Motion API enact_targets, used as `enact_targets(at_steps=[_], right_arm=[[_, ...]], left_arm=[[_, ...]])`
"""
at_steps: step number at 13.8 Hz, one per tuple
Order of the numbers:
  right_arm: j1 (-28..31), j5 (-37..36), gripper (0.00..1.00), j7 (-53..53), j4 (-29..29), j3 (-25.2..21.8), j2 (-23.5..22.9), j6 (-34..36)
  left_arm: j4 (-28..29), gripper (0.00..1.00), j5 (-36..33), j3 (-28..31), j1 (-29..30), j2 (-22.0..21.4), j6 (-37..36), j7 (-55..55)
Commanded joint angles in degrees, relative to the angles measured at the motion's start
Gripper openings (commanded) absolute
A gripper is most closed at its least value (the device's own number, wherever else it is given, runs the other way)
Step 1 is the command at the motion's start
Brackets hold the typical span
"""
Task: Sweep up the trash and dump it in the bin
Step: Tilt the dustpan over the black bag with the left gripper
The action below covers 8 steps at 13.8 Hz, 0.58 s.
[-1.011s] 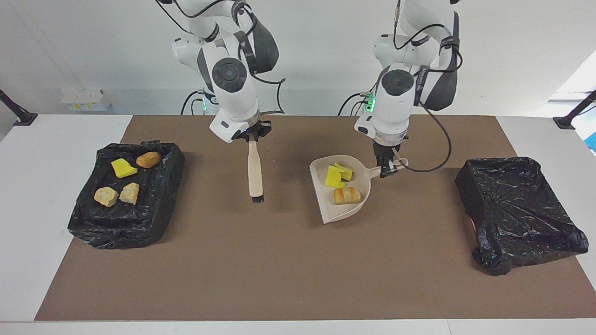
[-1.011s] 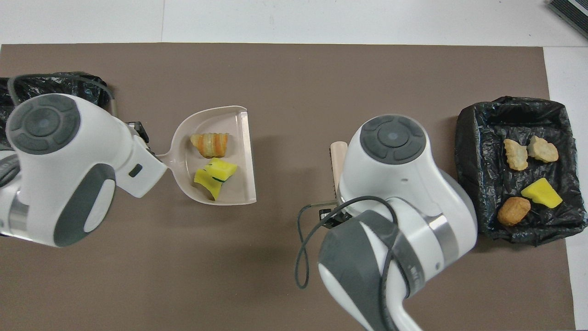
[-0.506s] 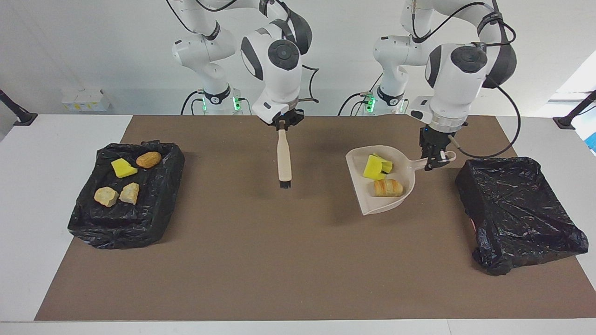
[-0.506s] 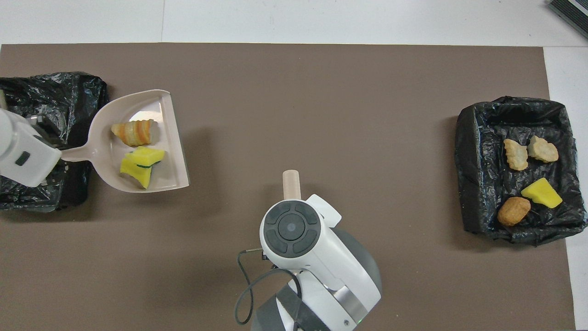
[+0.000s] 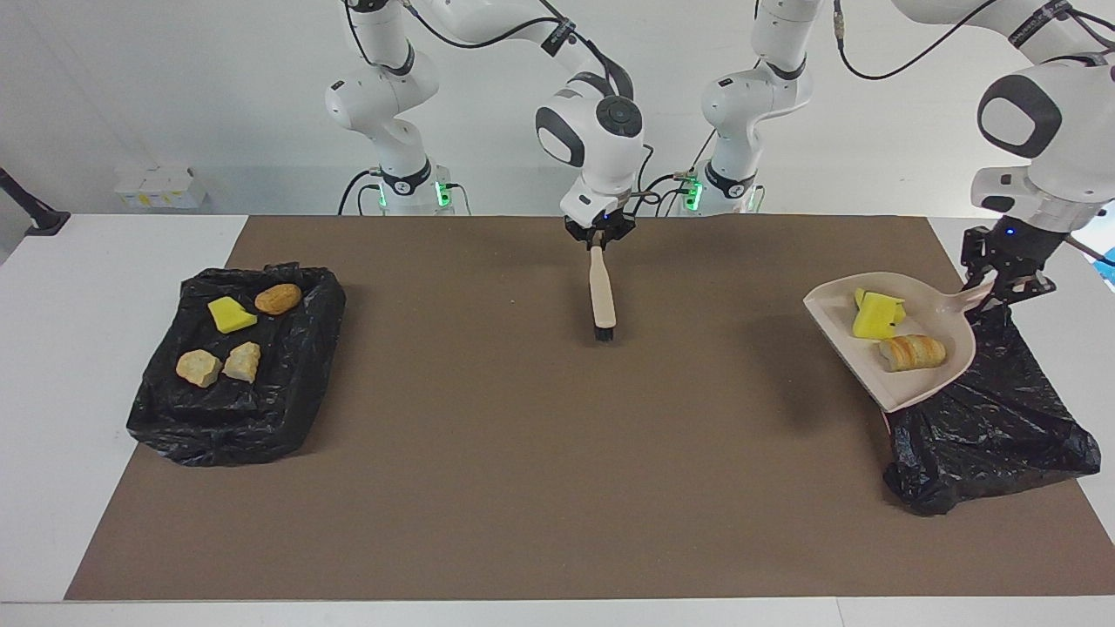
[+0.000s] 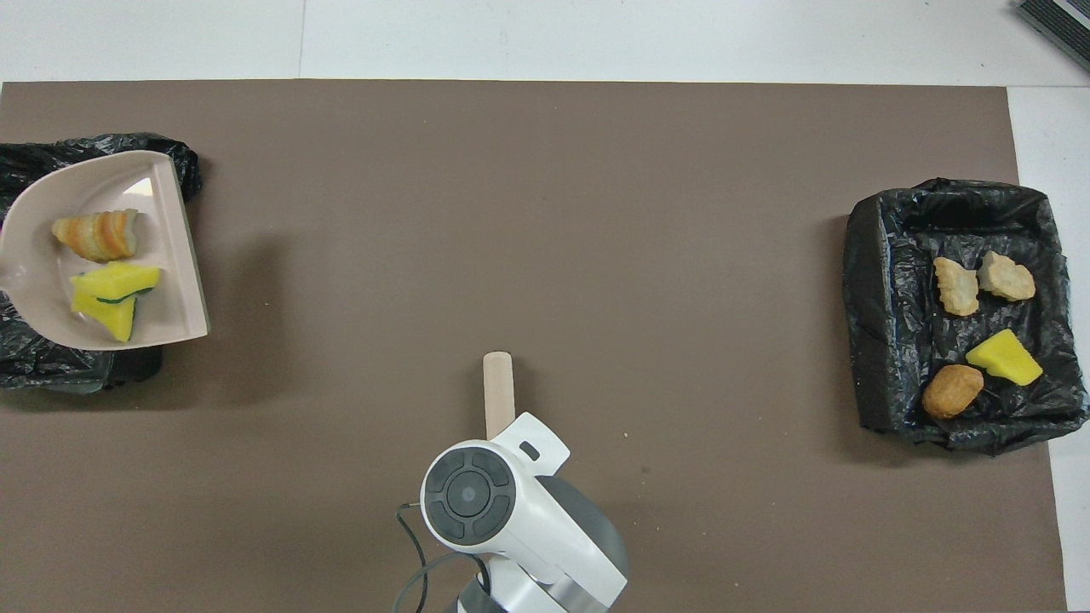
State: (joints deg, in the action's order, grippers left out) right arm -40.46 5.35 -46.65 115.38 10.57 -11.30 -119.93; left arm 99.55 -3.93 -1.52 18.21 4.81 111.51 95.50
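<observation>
Trash in the beige dustpan point(image 5: 897, 366) (a croissant point(image 5: 912, 352) and yellow sponge pieces point(image 5: 875, 315)) hangs over the black-lined bin point(image 5: 993, 427) at the left arm's end of the mat, presumably for tipping. The left gripper point(image 5: 1002, 287) pinches the dustpan's handle; overhead it is cut off. Over the mat's robot-side edge, the right gripper point(image 5: 598, 241) clamps the brush point(image 5: 601, 300), waiting. Four more scraps point(image 5: 231, 335) lie in the other lined tray point(image 5: 174, 418).

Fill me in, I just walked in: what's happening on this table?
The left tool holds a dustpan carrying sponge pieces and a pastry, raised over a black-lined bin, not yet tipped. The right tool holds a brush hanging mid-table. Four scraps sit in another lined tray.
</observation>
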Motion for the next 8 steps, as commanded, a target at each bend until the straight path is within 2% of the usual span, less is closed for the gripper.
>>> enact_targets(at_steps=[1,3,6,8], right_arm=[[-0.15,0.01,0.00,-1.34,2.22,-0.20,0.23,-2.86],[-0.15,-0.08,0.99,-1.51,1.61,-0.20,0.23,-1.11],[-0.06,-1.13,1.00,-1.51,-2.60,-0.29,-0.48,4.68],[0.64,-1.13,1.00,-1.17,-5.41,-0.38,-0.21,8.46]], left_arm=[[-9.17,0.00,-1.15,-0.77,3.84,6.16,-1.73,5.81],[-13.39,0.00,-5.80,-0.68,5.25,8.80,-1.82,8.19],[-17.09,0.00,-10.90,-0.68,7.71,13.19,-0.59,10.05],[-17.90,0.00,-17.30,-0.85,7.02,14.26,0.81,9.79]])
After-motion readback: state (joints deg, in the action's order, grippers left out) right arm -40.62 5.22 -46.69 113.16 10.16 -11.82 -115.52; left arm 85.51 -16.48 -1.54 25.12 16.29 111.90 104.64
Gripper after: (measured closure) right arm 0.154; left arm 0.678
